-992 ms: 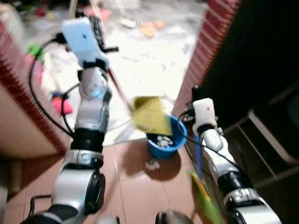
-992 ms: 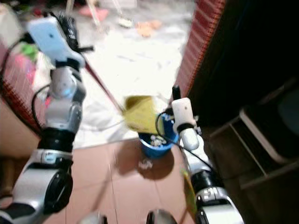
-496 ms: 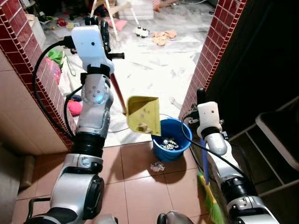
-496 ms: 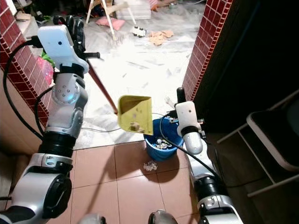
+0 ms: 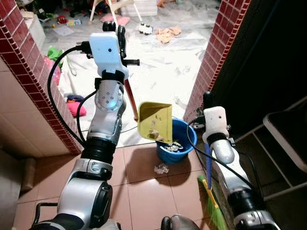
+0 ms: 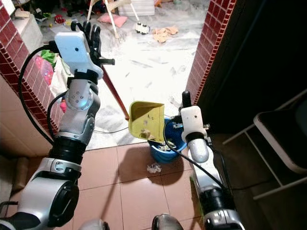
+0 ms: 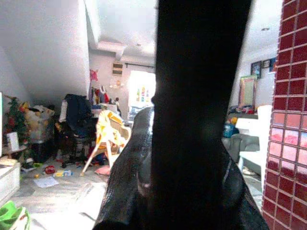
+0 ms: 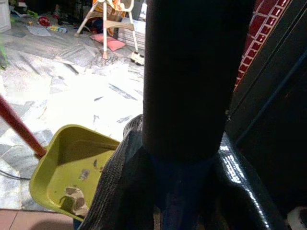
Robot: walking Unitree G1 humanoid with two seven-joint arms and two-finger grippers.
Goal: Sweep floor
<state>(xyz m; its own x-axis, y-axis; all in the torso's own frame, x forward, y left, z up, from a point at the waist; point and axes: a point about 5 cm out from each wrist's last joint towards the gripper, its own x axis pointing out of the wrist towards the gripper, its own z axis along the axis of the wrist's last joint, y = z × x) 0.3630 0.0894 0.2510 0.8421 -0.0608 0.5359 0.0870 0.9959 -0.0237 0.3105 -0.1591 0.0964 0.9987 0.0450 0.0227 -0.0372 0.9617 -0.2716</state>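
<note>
From the left eye view, the step in hand looks like emptying the sweepings: the yellow dustpan [image 5: 154, 122] is tipped steeply over the blue bucket [image 5: 176, 141], its lower lip just above the rim, with scraps clinging to its face and more litter already lying in the bucket. The left gripper [image 5: 116, 36] is raised high and closed around the top of the dustpan's red handle [image 5: 130, 97], which slants down to the pan. The right gripper [image 5: 207, 99] is closed on the dark top of the broom [image 5: 210, 191], whose blue shaft runs down beside the right arm to green bristles near the tiled floor [image 5: 139, 191]. One crumpled scrap [image 5: 160, 168] lies on the tiles just in front of the bucket, so I judge that the next move calls for tilting the pan further, or shaking it, to free what clings, and then lowering it to collect that scrap. The right eye view shows the same arrangement. In the left wrist view a dark bar crosses the frame, with a cluttered room behind it. In the right wrist view the fingers wrap the broom's dark shaft, and the pan sits beyond with debris at its lower edge.
</note>
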